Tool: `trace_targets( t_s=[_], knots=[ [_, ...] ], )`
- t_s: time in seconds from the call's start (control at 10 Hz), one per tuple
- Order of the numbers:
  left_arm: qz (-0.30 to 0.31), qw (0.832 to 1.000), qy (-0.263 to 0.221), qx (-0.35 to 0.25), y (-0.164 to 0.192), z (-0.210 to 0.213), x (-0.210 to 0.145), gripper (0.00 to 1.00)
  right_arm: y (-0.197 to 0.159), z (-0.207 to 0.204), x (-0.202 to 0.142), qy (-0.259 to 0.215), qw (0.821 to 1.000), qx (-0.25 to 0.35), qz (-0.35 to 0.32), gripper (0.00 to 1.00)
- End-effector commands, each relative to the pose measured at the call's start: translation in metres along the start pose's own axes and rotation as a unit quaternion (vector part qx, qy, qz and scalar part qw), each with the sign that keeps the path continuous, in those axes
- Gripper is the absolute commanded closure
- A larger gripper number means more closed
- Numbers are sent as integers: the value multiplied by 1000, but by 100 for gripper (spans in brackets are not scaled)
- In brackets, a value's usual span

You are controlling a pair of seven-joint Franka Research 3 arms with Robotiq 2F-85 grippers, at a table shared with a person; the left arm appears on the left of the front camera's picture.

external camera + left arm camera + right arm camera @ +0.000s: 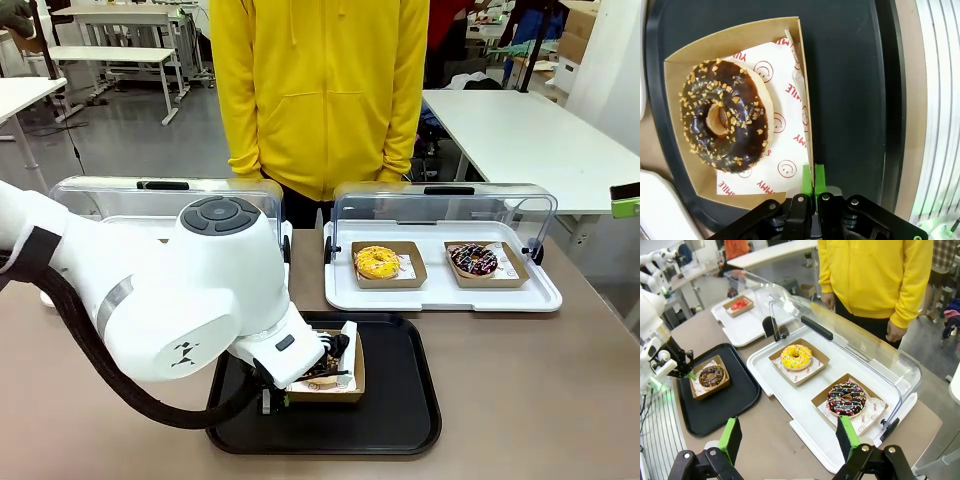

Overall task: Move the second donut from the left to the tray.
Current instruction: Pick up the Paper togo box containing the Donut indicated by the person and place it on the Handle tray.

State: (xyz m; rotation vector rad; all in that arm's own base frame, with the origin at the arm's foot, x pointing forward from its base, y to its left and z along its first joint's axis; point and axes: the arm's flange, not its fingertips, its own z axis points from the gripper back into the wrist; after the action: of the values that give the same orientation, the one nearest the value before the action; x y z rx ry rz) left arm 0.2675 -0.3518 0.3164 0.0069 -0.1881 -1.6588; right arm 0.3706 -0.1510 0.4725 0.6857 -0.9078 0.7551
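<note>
My left claw (813, 176) is pinching the cardboard wall beside the chocolate donut (725, 116), lying flat on the black tray (850, 75), lower centre of the front view; my right claw (790, 440) is standing wide.

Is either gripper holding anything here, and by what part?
The left gripper pinches the side wall of the donut's cardboard tray. The right gripper holds nothing.

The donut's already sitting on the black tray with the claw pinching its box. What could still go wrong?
The left gripper is shut on the cardboard box's thin wall. If it lifts or pulls away before opening, it could drag or tip the box and slide the chocolate donut out. The box also sits near the black tray's edge.
</note>
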Motion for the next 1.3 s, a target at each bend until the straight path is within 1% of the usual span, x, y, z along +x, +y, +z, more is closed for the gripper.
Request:
trace_targets(
  t_s=[0.0, 0.3, 0.6, 0.7, 0.9, 1.0, 1.1, 1.2],
  knots=[
    [3, 1000, 1, -7, 0, -4, 7, 98, -3, -1, 3, -17, 1000, 0, 14, 0],
    [-2, 1000, 4, -18, 2, -4, 8, 98, -3, -1, 3, -17, 1000, 0, 14, 0],
    [-2, 1000, 14, -15, 4, 1, 8, 13, -3, -1, 3, -17, 1000, 0, 14, 0],
    [-1, 1000, 12, -15, 4, 5, 7, 0, -3, -1, 3, -17, 1000, 0, 14, 0],
    [5, 1000, 8, -7, 4, 21, 4, 0, -3, -1, 3, -17, 1000, 0, 14, 0],
    [5, 1000, 3, -8, 5, 30, 1, 5, -3, -1, 3, -17, 1000, 0, 14, 0],
    [4, 1000, 0, 0, 6, 41, 0, 0, -3, -1, 3, -17, 1000, 0, 14, 0],
    [4, 1000, -2, 7, 7, 51, -2, 0, -3, -1, 3, -17, 1000, 0, 14, 0]
  ],
)
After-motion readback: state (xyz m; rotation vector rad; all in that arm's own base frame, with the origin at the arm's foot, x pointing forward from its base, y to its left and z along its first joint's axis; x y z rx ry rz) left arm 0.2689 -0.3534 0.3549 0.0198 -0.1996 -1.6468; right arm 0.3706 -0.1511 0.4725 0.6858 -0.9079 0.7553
